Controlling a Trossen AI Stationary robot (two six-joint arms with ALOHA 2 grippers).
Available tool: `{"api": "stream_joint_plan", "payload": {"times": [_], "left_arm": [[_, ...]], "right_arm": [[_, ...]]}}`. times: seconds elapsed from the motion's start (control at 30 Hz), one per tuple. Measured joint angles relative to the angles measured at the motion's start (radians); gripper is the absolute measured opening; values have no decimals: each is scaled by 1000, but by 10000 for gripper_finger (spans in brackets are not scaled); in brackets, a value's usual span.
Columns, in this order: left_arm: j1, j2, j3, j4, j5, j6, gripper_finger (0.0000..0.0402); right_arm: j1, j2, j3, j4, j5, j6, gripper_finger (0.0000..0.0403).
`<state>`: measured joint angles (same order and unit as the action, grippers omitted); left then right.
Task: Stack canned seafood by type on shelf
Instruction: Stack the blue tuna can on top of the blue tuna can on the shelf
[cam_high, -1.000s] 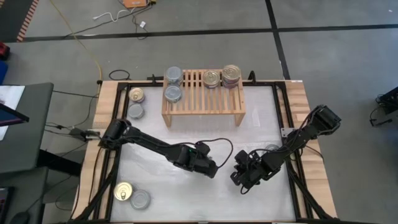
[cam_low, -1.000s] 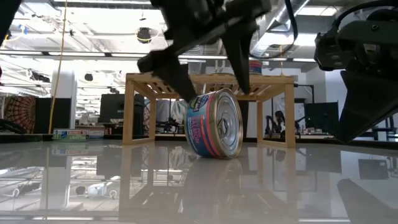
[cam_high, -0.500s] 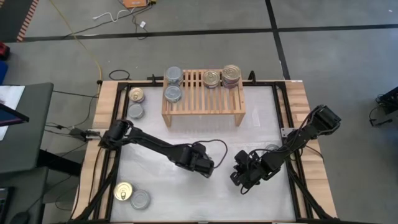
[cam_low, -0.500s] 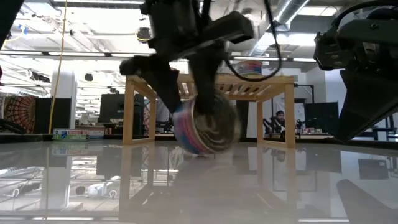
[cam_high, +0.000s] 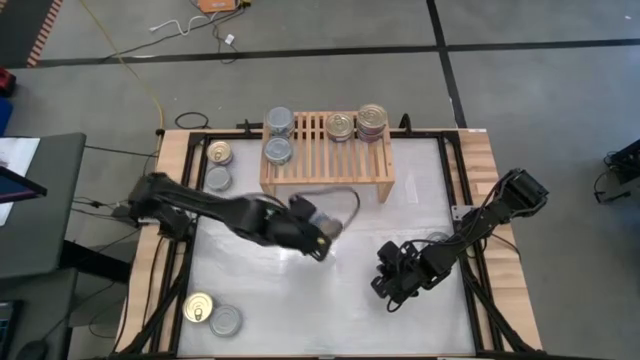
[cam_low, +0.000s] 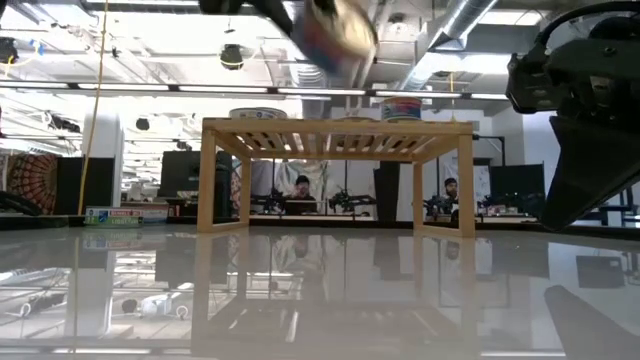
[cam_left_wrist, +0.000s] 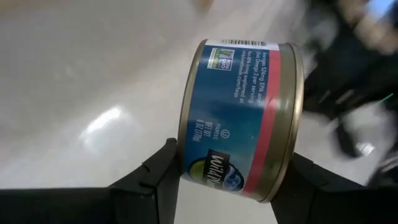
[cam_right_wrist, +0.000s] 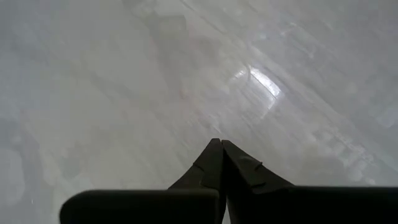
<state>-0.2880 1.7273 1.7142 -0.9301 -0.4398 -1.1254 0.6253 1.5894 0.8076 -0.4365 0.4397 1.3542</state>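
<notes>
Four stacks already sit on the shelf, left gripper clamps a blue-label tuna can mid-air, right gripper pinched empty, five cans remain on the counter.

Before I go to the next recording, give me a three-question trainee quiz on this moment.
1. True or false: the left gripper holds a can between its fingers.
2. How many cans or stacks show on the shelf from above? A) two B) four C) six
3. Fill in: the right gripper has its fingers ____ above the table.

Key: 1 true; 2 B; 3 shut.
</notes>
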Motion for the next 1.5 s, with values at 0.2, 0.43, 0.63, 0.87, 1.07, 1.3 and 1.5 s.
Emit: {"api": "stream_joint_plan", "payload": {"times": [0.2,0.43,0.63,0.87,1.07,1.3,1.5], "left_arm": [[47,-162,-6,22,-32,122,180],[185,-291,-244,440,216,229,180],[230,-311,-566,1024,380,94,180],[176,-276,-823,1411,280,-122,180],[117,-238,-889,1492,194,-213,180],[111,-220,-886,1539,184,-208,180],[104,-220,-886,1537,180,-208,180]], "right_arm": [[-17,0,0,-26,3,-11,30],[-40,0,0,-31,4,-45,30],[-41,0,0,-28,4,-46,30],[-41,0,0,-23,4,-21,30],[-52,0,-1,-16,4,-19,30],[-59,0,-1,3,4,-24,30],[-59,0,-1,4,4,-27,31]]}}
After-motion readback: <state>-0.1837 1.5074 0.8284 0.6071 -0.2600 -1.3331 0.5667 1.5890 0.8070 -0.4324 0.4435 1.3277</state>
